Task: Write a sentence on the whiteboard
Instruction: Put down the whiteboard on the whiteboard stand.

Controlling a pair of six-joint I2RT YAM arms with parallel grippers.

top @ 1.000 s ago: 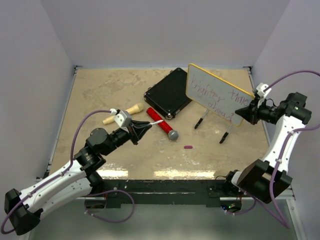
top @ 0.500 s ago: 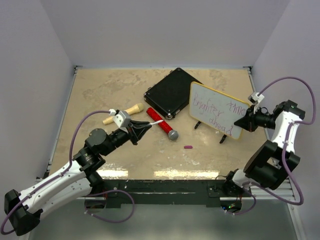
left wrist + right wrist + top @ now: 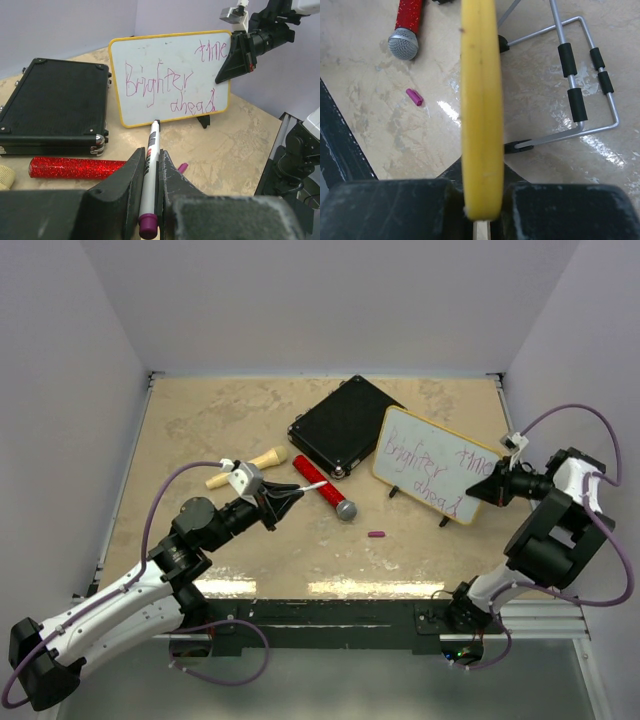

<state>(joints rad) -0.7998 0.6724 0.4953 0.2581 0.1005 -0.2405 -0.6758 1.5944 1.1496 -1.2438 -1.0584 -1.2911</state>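
The whiteboard (image 3: 430,465), white with a thin yellow rim, stands on its feet at the right of the table; it also shows in the left wrist view (image 3: 170,75). The sentence (image 3: 165,82) reads "Brighter time ahead" in purple-magenta scrawl. My right gripper (image 3: 484,490) is shut on the board's right edge; the right wrist view shows the yellow rim (image 3: 480,100) edge-on between the jaws. My left gripper (image 3: 290,495) is shut on a white marker (image 3: 150,165) with a purple end, its tip pointing at the board from a distance.
A black rectangular case (image 3: 340,428) lies to the left of the board. A red glitter microphone (image 3: 325,490) and a tan cone-shaped object (image 3: 245,468) lie mid-table. The marker's purple cap (image 3: 376,534) lies in front of the board. The board's wire stand (image 3: 580,90) rests on the table.
My right gripper has lowered the whiteboard from a raised, tilted hold down onto the table and a little to the left. The left arm with the marker has stayed still.
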